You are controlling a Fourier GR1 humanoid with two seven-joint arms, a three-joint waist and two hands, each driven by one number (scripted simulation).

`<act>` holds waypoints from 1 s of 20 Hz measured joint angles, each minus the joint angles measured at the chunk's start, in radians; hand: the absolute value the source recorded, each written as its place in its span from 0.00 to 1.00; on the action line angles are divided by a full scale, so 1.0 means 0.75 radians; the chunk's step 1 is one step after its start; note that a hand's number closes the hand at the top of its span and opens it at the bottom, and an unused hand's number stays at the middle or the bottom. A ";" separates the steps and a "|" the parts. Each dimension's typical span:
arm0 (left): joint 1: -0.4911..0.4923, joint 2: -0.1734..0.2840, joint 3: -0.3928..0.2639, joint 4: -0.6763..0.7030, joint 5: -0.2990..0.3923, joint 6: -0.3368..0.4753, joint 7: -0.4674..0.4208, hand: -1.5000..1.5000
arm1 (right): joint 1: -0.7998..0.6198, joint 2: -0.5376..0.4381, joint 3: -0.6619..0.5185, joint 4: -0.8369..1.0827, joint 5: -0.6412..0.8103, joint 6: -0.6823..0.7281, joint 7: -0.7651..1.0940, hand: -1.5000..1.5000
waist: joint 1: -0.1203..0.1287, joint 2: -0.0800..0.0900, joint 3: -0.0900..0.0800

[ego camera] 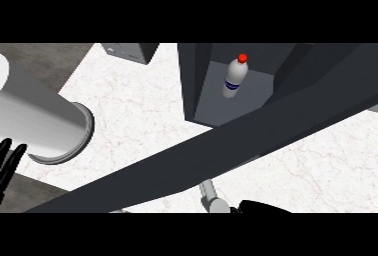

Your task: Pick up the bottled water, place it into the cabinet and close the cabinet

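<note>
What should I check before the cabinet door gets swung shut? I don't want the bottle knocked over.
1. Bottled water inside the cabinet: ok.
2. Bottle upright, red cap up: ok.
3. Bottle free of any hand: ok.
4. Cabinet door closed: not ok, it stands open across the counter.
5. Right hand touching the door: cannot tell, mostly cut off at the lower edge.
6. Left hand out of the door's path, at the left edge: ok.

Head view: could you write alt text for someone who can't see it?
A white bottle with a red cap stands inside a dark cabinet on a pale marble counter, and the cabinet's open door sweeps across the middle of the view. The left hand shows at the left edge, the right hand at the bottom.
</note>
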State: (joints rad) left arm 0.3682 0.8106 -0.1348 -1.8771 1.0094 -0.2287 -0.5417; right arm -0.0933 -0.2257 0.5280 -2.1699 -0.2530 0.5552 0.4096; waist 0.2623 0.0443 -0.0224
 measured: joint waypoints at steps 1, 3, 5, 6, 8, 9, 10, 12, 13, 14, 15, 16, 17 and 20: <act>0.002 0.000 0.001 0.005 0.002 -0.003 0.000 0.00 | -0.037 0.010 0.000 0.017 -0.001 0.001 0.023 1.00 | -0.001 -0.001 0.000; 0.002 -0.001 0.005 0.014 0.006 -0.008 0.000 0.00 | -0.119 0.040 -0.023 0.080 -0.005 -0.009 0.066 1.00 | -0.009 -0.003 0.002; 0.004 0.002 0.013 0.020 0.013 -0.013 0.000 0.00 | -0.206 0.077 -0.051 0.157 -0.005 -0.030 0.110 1.00 | -0.015 -0.005 0.004; 0.006 0.002 0.015 0.025 0.014 -0.017 0.000 0.00 | -0.252 0.107 -0.059 0.209 0.007 -0.060 0.140 1.00 | -0.018 -0.006 0.005; 0.012 0.002 0.019 0.031 0.020 -0.024 0.000 0.00 | -0.350 0.171 -0.081 0.317 0.029 -0.120 0.197 1.00 | -0.023 -0.008 0.008; 0.016 0.003 0.022 0.039 0.019 -0.027 -0.001 0.00 | -0.403 0.196 -0.094 0.371 0.036 -0.150 0.222 1.00 | -0.026 -0.008 0.010; 0.017 0.000 0.021 0.041 0.022 -0.028 0.000 0.00 | -0.461 0.216 -0.107 0.429 0.037 -0.179 0.241 1.00 | -0.033 -0.008 0.012; 0.014 -0.003 0.026 0.051 0.027 -0.031 -0.001 0.00 | -0.576 0.244 -0.130 0.543 0.036 -0.237 0.263 1.00 | -0.041 -0.007 0.015; 0.016 -0.002 0.031 0.057 0.029 -0.036 -0.004 0.00 | -0.633 0.255 -0.143 0.600 0.037 -0.269 0.268 1.00 | -0.043 -0.008 0.016; 0.018 -0.004 0.035 0.061 0.031 -0.037 -0.006 0.00 | -0.690 0.264 -0.160 0.657 0.041 -0.305 0.269 1.00 | -0.047 -0.009 0.017; 0.021 -0.010 0.036 0.065 0.030 -0.036 -0.010 0.00 | -0.748 0.272 -0.180 0.711 0.049 -0.340 0.264 1.00 | -0.051 -0.010 0.018; 0.028 -0.006 0.045 0.068 0.033 -0.039 -0.012 0.00 | -0.800 0.279 -0.197 0.764 0.063 -0.380 0.255 1.00 | -0.056 -0.013 0.019; 0.033 -0.009 0.049 0.068 0.035 -0.041 -0.015 0.00 | -0.848 0.284 -0.216 0.818 0.077 -0.416 0.243 1.00 | -0.060 -0.013 0.020; 0.039 -0.012 0.057 0.088 0.034 -0.054 -0.023 0.00 | -0.992 0.294 -0.275 0.976 0.105 -0.542 0.193 1.00 | -0.075 -0.012 0.021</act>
State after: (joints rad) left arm 0.3974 0.8016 -0.0920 -1.8113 1.0352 -0.2692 -0.5587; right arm -0.8369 -0.0055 0.3221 -1.4377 -0.1739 0.1490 0.5546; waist 0.2057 0.0350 -0.0067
